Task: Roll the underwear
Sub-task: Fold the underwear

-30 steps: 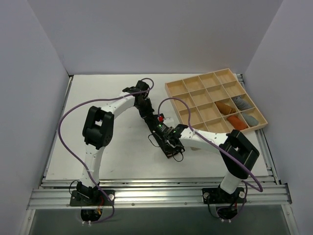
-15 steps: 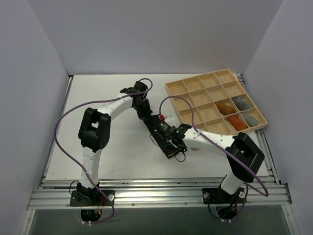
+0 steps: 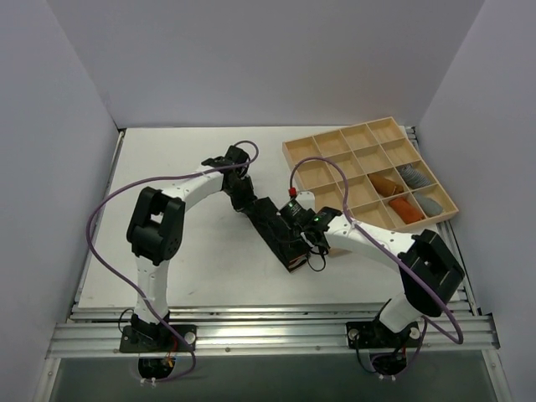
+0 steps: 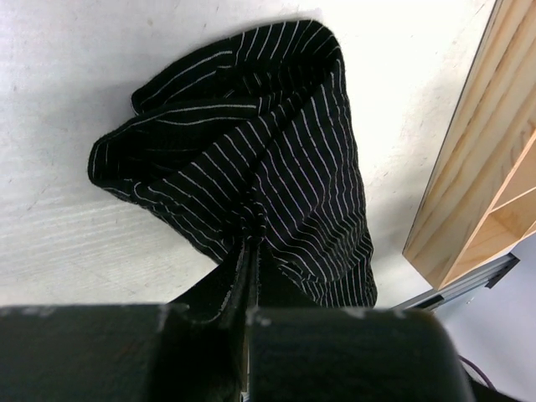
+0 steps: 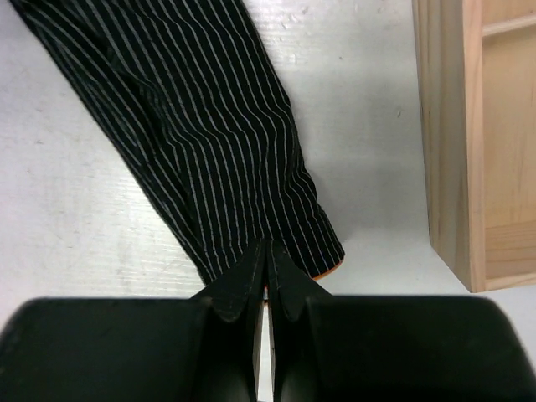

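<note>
The underwear (image 3: 275, 233) is black with thin pale stripes and lies pulled into a long band on the white table, between my two grippers. My left gripper (image 3: 249, 203) is shut on its far end; in the left wrist view the underwear (image 4: 251, 142) bunches into the closed left gripper (image 4: 251, 247). My right gripper (image 3: 298, 251) is shut above its near end, and in the right wrist view the right gripper (image 5: 266, 251) hovers over the hem of the underwear (image 5: 209, 126), where a thin orange edge shows.
A wooden compartment tray (image 3: 289, 151) stands at the back right, close beside the right arm; its rim (image 5: 469, 142) shows in the right wrist view. Orange rolls (image 3: 385, 182) and grey rolls (image 3: 412, 174) fill its right-hand compartments. Purple cables loop over both arms.
The right arm has swung to the right and the left arm's elbow has shifted left. The underwear still lies drawn out between the two grippers.
</note>
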`<move>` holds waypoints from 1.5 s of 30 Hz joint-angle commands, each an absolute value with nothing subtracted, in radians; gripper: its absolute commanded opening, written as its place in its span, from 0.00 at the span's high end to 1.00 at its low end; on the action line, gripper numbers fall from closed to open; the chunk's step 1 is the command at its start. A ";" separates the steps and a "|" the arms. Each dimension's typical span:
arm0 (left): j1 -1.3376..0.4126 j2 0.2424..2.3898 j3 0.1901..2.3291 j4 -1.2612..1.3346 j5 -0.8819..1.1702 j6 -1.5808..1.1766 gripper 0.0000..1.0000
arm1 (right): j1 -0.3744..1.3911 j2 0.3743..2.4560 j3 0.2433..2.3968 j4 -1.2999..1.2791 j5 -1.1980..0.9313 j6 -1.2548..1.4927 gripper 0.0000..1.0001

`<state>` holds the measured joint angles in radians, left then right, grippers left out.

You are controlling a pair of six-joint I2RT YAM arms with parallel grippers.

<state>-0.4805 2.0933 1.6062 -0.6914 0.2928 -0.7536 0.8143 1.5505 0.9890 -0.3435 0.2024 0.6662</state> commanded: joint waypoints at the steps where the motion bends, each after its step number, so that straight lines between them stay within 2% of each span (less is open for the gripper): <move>1: -0.479 2.003 1.571 -0.644 0.298 -0.741 0.98 | 0.825 1.556 0.951 -0.348 0.209 0.684 0.95; 4: -0.479 2.003 1.551 -0.643 0.290 -0.735 0.98 | 0.862 1.534 0.951 -0.338 0.216 0.657 0.87; 11: -0.477 2.033 1.548 -0.641 0.288 -0.726 0.98 | 0.877 1.572 0.962 -0.304 0.141 0.586 0.79; 30: -0.476 2.060 1.600 -0.670 0.270 -0.713 0.98 | 0.911 1.663 0.931 -0.287 0.163 0.534 0.78; 33: -0.474 2.063 1.606 -0.678 0.265 -0.709 0.98 | 0.917 1.672 0.925 -0.299 0.179 0.526 0.83; 34: -0.474 2.063 1.609 -0.681 0.261 -0.706 0.98 | 0.917 1.680 0.925 -0.308 0.183 0.525 0.90; 37: -0.472 2.065 1.617 -0.695 0.247 -0.700 0.98 | 0.923 1.672 0.927 -0.325 0.193 0.523 1.00; 45: -0.469 2.065 1.620 -0.709 0.222 -0.690 0.98 | 0.956 1.602 1.002 -0.403 0.184 0.538 1.00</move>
<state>-0.4759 2.0609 1.5791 -0.6968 0.2459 -0.7109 0.9302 1.6527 0.9623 -0.3103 0.1707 0.5301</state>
